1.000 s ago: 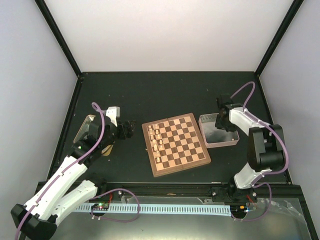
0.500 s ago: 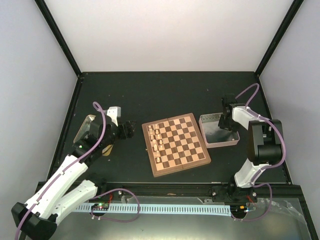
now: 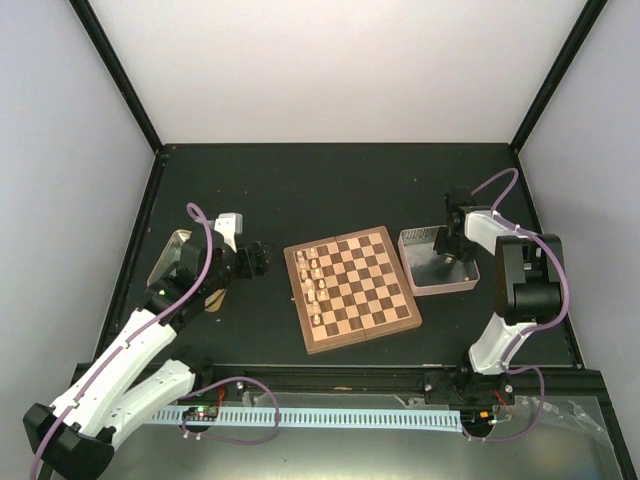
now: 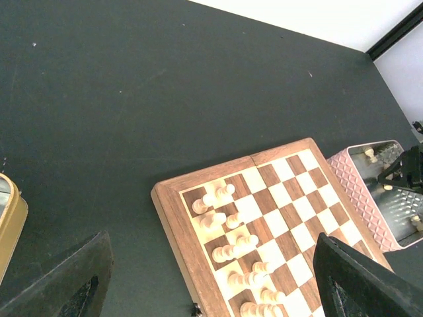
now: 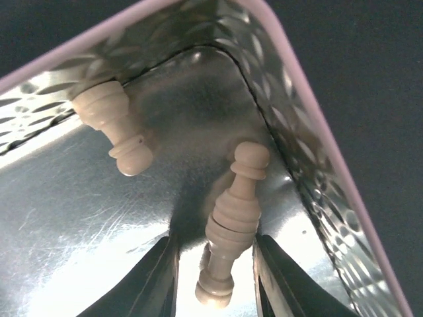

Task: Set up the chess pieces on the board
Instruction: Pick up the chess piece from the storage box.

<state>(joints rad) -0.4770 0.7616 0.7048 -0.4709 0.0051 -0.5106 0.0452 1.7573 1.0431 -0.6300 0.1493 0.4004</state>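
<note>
The board (image 3: 350, 288) lies mid-table, with several pale chess pieces (image 3: 312, 280) standing along its left columns. The left wrist view shows these pieces (image 4: 231, 244) on the board (image 4: 291, 198). My left gripper (image 3: 258, 258) hovers open just left of the board, holding nothing (image 4: 211, 241). My right gripper (image 3: 447, 245) reaches down into the pink-rimmed metal tray (image 3: 440, 290). There its fingers (image 5: 215, 247) straddle an upright pale pawn (image 5: 241, 198). The right finger is at the pawn and a gap shows on the left. A second pale piece (image 5: 115, 129) lies by the tray wall (image 5: 317, 132).
A gold tin (image 3: 170, 258) sits at the left, under my left arm, and its edge (image 4: 10, 218) shows in the left wrist view. The tray (image 4: 350, 185) stands close against the board's right side. Black posts and pale walls frame the table.
My right gripper has dropped deeper into the tray and its jaws have narrowed around the pale pawn. The left arm has not moved.
</note>
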